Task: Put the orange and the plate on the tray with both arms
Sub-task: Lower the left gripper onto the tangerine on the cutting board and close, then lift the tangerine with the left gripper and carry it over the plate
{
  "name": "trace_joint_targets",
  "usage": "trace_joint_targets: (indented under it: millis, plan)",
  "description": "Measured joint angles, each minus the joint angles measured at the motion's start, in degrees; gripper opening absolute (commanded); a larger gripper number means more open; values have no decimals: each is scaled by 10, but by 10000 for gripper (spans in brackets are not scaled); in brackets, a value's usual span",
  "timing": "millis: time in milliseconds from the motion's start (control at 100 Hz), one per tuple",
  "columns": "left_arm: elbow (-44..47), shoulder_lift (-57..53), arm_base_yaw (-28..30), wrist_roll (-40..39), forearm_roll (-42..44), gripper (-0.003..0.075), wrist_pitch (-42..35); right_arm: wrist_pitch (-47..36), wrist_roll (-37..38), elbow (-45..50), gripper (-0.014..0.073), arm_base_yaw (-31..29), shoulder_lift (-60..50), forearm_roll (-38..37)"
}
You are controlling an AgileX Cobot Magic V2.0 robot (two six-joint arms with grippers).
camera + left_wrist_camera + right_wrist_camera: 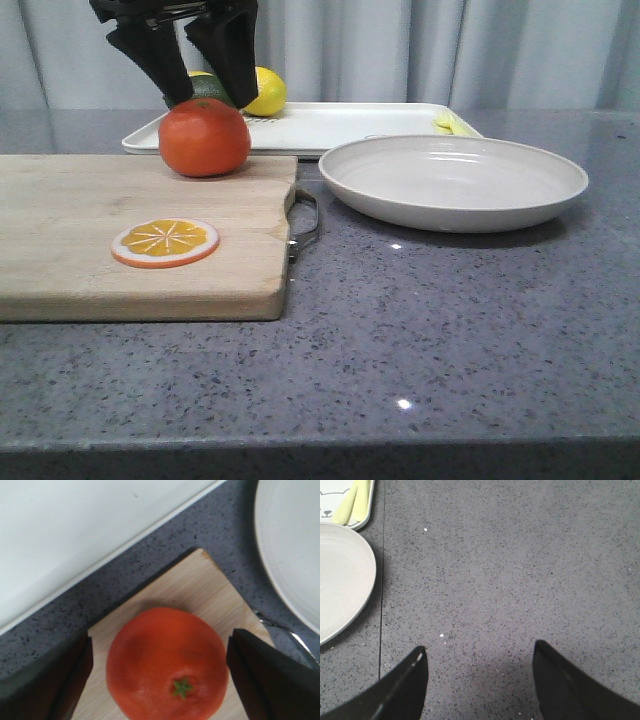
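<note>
The orange [204, 137] sits on the far right corner of the wooden cutting board [70, 240]. My left gripper [208, 98] hangs open just above it, its black fingers spread wider than the fruit. In the left wrist view the orange [167, 662] lies between the two fingers with a gap on the left side only. The off-white plate [453, 181] rests on the counter to the right of the board, in front of the white tray [330, 125]. My right gripper [479, 652] is open over bare counter, with the plate's edge [340, 590] off to one side.
A flat orange slice disc [165, 242] lies on the board near its front. A yellow lemon [266, 91] and a green fruit [212, 88] sit on the tray's left end; pale yellow strips [450, 123] lie at its right end. The board's metal handle [307, 222] points toward the plate.
</note>
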Motion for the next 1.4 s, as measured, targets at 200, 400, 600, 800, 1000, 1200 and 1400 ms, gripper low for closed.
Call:
trace_joint_targets:
  millis: [200,400,600,800,1000,1200,1400]
  plan:
    - [-1,2,0,-13,16,526,4,0,0,0,468,0,0,0]
    - [-3,18,0,-15,15,526,21,0,0,0,468,0,0,-3]
    - [-3,35,-2,-16,15,525,31,0,0,0,468,0,0,-4]
    - [-3,39,-3,-17,15,417,34,0,0,0,468,0,0,-5]
    - [-3,39,-3,-18,14,156,34,0,0,0,468,0,0,-6]
    - [-3,39,-3,-18,7,-21,34,-1,0,0,468,0,0,-6]
    - [-35,36,-4,-18,-33,-20,41,-1,0,0,468,0,0,-11]
